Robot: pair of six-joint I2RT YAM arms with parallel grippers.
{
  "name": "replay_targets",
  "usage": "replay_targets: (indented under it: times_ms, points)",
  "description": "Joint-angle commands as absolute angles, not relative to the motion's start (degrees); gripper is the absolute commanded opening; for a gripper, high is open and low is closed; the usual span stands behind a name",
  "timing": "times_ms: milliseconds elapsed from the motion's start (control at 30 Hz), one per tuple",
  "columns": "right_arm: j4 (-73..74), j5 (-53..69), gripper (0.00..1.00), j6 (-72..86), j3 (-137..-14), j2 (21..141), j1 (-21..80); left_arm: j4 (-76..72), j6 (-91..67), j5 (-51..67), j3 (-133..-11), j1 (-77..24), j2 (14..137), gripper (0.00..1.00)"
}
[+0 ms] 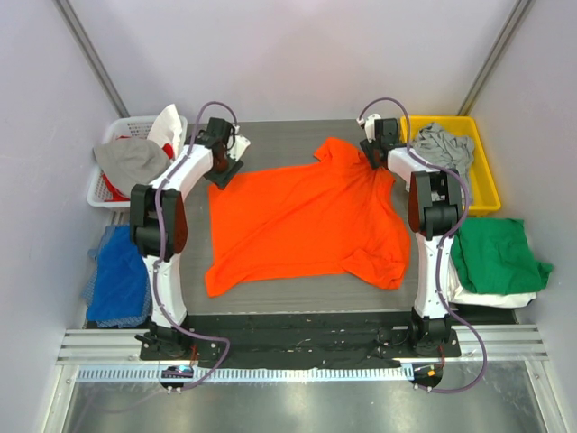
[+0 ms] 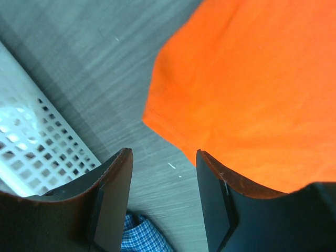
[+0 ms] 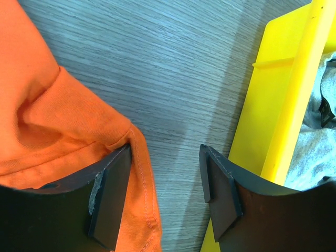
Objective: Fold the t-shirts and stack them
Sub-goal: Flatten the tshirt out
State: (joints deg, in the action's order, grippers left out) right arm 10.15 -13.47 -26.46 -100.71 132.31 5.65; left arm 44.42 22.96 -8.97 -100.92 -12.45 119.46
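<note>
A bright orange t-shirt point(image 1: 306, 216) lies spread, somewhat rumpled, on the grey table. My left gripper point(image 1: 227, 162) is open above the table at the shirt's far left corner; in the left wrist view point(image 2: 164, 157) the orange cloth point(image 2: 252, 89) lies just right of the open jaws. My right gripper point(image 1: 377, 149) is open at the shirt's far right part; in the right wrist view point(image 3: 165, 152) an orange hem point(image 3: 142, 173) lies beside the left finger. A green t-shirt point(image 1: 496, 253) lies on a white one point(image 1: 487, 296) at right. A grey shirt point(image 1: 444, 144) sits in the yellow bin.
A yellow bin point(image 1: 482, 185) stands at the far right, close to my right gripper point(image 3: 283, 100). A white basket point(image 1: 108, 189) with grey and red-white cloth stands far left. Blue cloth point(image 1: 119, 275) lies at left; blue checked cloth point(image 2: 142, 236) shows below the left jaws.
</note>
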Motion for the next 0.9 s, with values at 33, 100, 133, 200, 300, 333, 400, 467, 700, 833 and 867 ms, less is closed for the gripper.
replay_targets:
  times_ms: [33, 100, 133, 200, 300, 333, 400, 467, 700, 833, 867]
  points:
    - [10.11, -14.06, 0.63, -26.81, -99.32, 131.93, 5.80, 42.98, 23.03, -8.26, -97.21, -12.22, 118.30, 0.56]
    - [10.11, -14.06, 0.63, -26.72, -98.97, 131.57, 5.71, 42.28, 23.20, -8.44, -97.29, -12.22, 119.70, 0.56]
    - [10.11, -13.89, 0.63, -26.81, -98.62, 131.22, 5.71, 42.01, 23.12, -8.52, -97.29, -12.22, 120.14, 0.56]
    - [10.11, -13.62, 0.63, -26.81, -98.09, 130.87, 5.71, 40.70, 23.29, -8.70, -97.56, -12.22, 120.93, 0.56]
    - [9.85, -13.36, 0.63, -26.89, -96.86, 129.99, 5.71, 39.90, 23.90, -9.75, -99.13, -12.22, 123.30, 0.56]
    - [9.76, -13.27, 0.63, -26.89, -95.99, 129.73, 5.71, 39.73, 23.99, -10.36, -99.66, -12.22, 124.79, 0.56]
    - [9.23, -13.10, 0.63, -26.98, -95.19, 128.94, 5.71, 39.73, 24.43, -10.63, -101.24, -12.22, 126.03, 0.56]
    - [8.88, -13.10, 0.63, -26.98, -93.96, 128.50, 5.71, 39.64, 24.78, -11.25, -102.21, -12.22, 127.87, 0.56]
    - [8.61, -12.92, 0.63, -27.25, -92.11, 127.18, 5.71, 38.76, 27.68, -15.11, -107.66, -11.78, 133.15, 0.56]
    - [8.53, -13.44, 0.63, -27.77, -92.20, 127.35, 5.71, 38.76, 28.73, -16.79, -111.00, -11.16, 136.31, 0.56]
    - [8.44, -13.62, 0.63, -27.86, -92.37, 127.44, 5.71, 38.76, 28.91, -17.14, -112.14, -10.90, 136.84, 0.56]
